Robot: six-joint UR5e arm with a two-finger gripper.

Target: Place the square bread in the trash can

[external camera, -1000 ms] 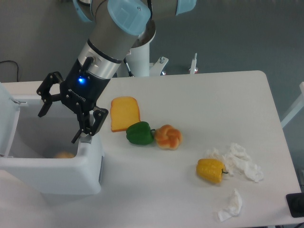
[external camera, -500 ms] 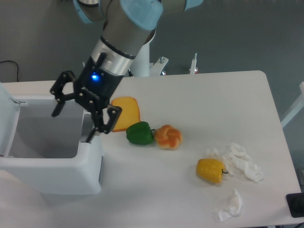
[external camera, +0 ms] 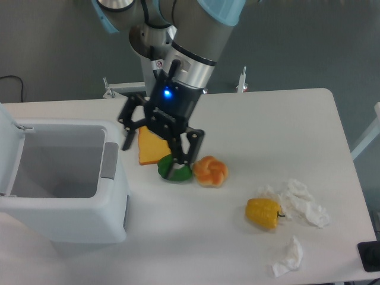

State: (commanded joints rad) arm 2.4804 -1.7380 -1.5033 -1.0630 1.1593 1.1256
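Gripper (external camera: 155, 144), jaws spread and empty, hangs above the orange slice (external camera: 149, 148) and green pepper (external camera: 173, 173). Square bread is hidden from sight; trash can (external camera: 89, 219) stands open, left.

White trash can (external camera: 89, 222) — grey panel (external camera: 110, 160).

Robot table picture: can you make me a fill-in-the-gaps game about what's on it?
1. The gripper hangs with its jaws ____.
2. The trash can has its lid ____.
3. The knotted bun lies right beside the ____ pepper.
4. The crumpled tissues lie next to the ____ pepper.

Missing words: open; open; green; yellow
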